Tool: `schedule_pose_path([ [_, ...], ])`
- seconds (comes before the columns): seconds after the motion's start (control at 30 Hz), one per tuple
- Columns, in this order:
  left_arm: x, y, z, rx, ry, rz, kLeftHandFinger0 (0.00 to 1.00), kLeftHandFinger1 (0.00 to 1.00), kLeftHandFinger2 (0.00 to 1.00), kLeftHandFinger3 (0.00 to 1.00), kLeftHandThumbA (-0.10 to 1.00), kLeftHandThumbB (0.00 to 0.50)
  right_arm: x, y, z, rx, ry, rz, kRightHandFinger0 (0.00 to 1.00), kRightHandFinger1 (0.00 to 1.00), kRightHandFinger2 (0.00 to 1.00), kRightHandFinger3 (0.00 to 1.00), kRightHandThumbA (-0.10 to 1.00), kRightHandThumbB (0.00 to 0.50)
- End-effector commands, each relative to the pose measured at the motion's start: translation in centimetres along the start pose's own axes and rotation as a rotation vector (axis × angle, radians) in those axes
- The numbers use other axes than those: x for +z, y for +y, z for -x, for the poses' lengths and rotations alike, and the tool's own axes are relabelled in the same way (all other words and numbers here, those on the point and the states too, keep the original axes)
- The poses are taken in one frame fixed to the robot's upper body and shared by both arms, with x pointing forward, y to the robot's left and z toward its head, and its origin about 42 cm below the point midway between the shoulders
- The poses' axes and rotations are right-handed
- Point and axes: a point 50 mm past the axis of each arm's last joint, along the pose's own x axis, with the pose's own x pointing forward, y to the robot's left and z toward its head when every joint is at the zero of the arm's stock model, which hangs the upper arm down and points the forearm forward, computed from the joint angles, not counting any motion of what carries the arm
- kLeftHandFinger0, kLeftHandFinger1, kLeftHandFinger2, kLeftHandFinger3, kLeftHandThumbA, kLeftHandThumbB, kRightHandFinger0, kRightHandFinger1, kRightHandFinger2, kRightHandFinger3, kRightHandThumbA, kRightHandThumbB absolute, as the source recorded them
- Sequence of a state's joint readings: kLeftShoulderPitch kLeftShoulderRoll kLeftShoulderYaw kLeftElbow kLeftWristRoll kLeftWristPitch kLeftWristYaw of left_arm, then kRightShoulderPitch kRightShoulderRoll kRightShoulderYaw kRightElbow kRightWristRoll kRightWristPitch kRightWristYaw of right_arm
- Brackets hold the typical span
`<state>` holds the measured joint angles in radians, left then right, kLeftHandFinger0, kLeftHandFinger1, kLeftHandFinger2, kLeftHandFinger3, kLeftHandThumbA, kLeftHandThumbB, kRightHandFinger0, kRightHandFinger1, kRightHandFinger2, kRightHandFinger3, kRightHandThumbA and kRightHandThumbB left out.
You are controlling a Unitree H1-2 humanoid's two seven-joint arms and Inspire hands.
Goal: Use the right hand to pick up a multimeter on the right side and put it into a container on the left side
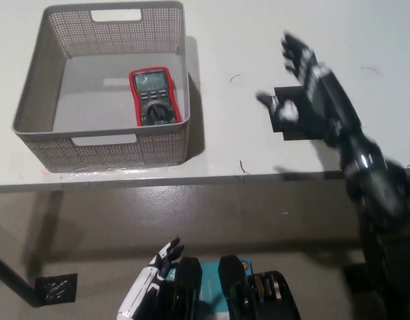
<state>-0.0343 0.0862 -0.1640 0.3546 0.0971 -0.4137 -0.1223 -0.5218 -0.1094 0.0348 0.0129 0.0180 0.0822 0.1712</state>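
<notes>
With the multimeter (155,97) lying flat inside the container (39,80) at the table's (231,40) left, the placing step appears complete; the right hand (305,87), fingers apart and empty, needs only retraction, while the left hand (151,283) rests low.

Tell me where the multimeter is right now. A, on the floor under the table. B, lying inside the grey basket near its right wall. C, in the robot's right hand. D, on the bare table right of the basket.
B: the red multimeter lies face up on the floor of the grey basket, close to its right wall, while the open right hand holds nothing.
</notes>
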Motion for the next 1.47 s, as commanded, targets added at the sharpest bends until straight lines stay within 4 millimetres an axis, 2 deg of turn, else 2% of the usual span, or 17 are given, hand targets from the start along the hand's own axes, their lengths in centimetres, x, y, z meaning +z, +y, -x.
schedule_pose_path([
  [0.0, 3.5, 3.2, -3.8, 0.083, -0.138, -0.038, 1.0, 1.0, 1.0, 1.0, 1.0, 0.232, 16.9, 0.7, 12.6, -0.002, -0.672, 0.137, 1.0, 1.0, 1.0, 1.0, 1.0, 0.434],
  [0.07, 3.7, 3.4, -4.3, 0.087, -0.147, -0.048, 1.0, 1.0, 1.0, 1.0, 1.0, 0.229, 16.7, 0.9, 13.1, 0.008, -0.683, 0.145, 1.0, 1.0, 1.0, 1.0, 1.0, 0.407],
  [0.17, 3.9, 3.7, -4.6, 0.087, -0.151, -0.051, 1.0, 1.0, 1.0, 1.0, 1.0, 0.226, 15.1, 1.4, 14.0, 0.025, -0.647, 0.145, 1.0, 1.0, 1.0, 1.0, 1.0, 0.356],
  [0.23, 4.0, 3.6, -4.5, 0.089, -0.154, -0.052, 1.0, 1.0, 1.0, 1.0, 1.0, 0.23, 13.9, 2.1, 14.8, 0.03, -0.586, 0.128, 1.0, 1.0, 1.0, 1.0, 1.0, 0.377],
  [0.3, 3.8, 3.4, -3.9, 0.087, -0.149, -0.054, 1.0, 1.0, 1.0, 1.0, 1.0, 0.239, 12.8, 2.7, 15.8, 0.042, -0.528, 0.108, 1.0, 1.0, 1.0, 1.0, 1.0, 0.373],
  [0.33, 4.0, 3.5, -4.2, 0.084, -0.148, -0.061, 1.0, 1.0, 1.0, 1.0, 1.0, 0.265, 12.0, 2.8, 16.0, 0.047, -0.497, 0.091, 1.0, 1.0, 1.0, 1.0, 1.0, 0.376],
  [0.37, 4.2, 3.6, -4.4, 0.081, -0.149, -0.055, 1.0, 1.0, 1.0, 1.0, 1.0, 0.286, 10.9, 3.1, 16.1, 0.048, -0.463, 0.064, 1.0, 1.0, 1.0, 1.0, 1.0, 0.384],
  [0.43, 3.9, 3.4, -4.2, 0.083, -0.151, -0.056, 1.0, 1.0, 1.0, 1.0, 1.0, 0.258, 9.0, 3.5, 17.0, 0.055, -0.376, 0.018, 1.0, 1.0, 1.0, 1.0, 1.0, 0.408],
  [0.6, 3.5, 3.1, -3.8, 0.079, -0.141, -0.059, 1.0, 1.0, 1.0, 1.0, 1.0, 0.263, 3.8, 3.8, 18.3, 0.057, -0.189, 0.035, 1.0, 1.0, 1.0, 1.0, 1.0, 0.378],
  [0.67, 3.5, 3.2, -4.0, 0.08, -0.144, -0.056, 1.0, 1.0, 1.0, 1.0, 1.0, 0.255, 1.2, 3.4, 18.2, 0.057, -0.128, 0.044, 1.0, 1.0, 1.0, 1.0, 1.0, 0.352],
  [0.7, 3.4, 3.2, -3.8, 0.081, -0.143, -0.056, 1.0, 1.0, 1.0, 1.0, 1.0, 0.252, 0.1, 3.4, 18.2, 0.053, -0.088, 0.05, 1.0, 1.0, 1.0, 1.0, 1.0, 0.368],
  [0.77, 3.4, 3.2, -4.0, 0.086, -0.147, -0.054, 1.0, 1.0, 1.0, 1.0, 1.0, 0.234, -2.2, 3.2, 17.8, 0.054, -0.031, 0.069, 1.0, 1.0, 1.0, 1.0, 1.0, 0.365],
  [0.9, 3.4, 3.3, -4.2, 0.098, -0.146, -0.062, 1.0, 1.0, 1.0, 1.0, 1.0, 0.239, -6.1, 2.6, 17.4, 0.062, 0.084, 0.075, 1.0, 1.0, 1.0, 1.0, 1.0, 0.364],
  [1.0, 3.4, 3.3, -4.1, 0.091, -0.143, -0.061, 1.0, 1.0, 1.0, 1.0, 1.0, 0.27, -9.1, 2.2, 18.2, 0.066, 0.169, 0.083, 1.0, 1.0, 1.0, 1.0, 1.0, 0.323],
  [1.07, 3.5, 3.6, -4.1, 0.094, -0.143, -0.069, 1.0, 1.0, 1.0, 1.0, 1.0, 0.27, -10.1, 2.1, 18.1, 0.07, 0.203, 0.072, 1.0, 1.0, 1.0, 1.0, 1.0, 0.324],
  [1.2, 3.6, 3.8, -4.2, 0.105, -0.15, -0.084, 1.0, 1.0, 1.0, 1.0, 1.0, 0.239, -11.2, 1.6, 17.6, 0.078, 0.255, 0.078, 1.0, 1.0, 1.0, 1.0, 1.0, 0.283],
  [1.43, 3.8, 4.2, -4.5, 0.11, -0.158, -0.072, 1.0, 1.0, 1.0, 1.0, 1.0, 0.244, -12.7, 1.2, 17.0, 0.086, 0.318, 0.072, 1.0, 1.0, 1.0, 1.0, 0.99, 0.211],
])
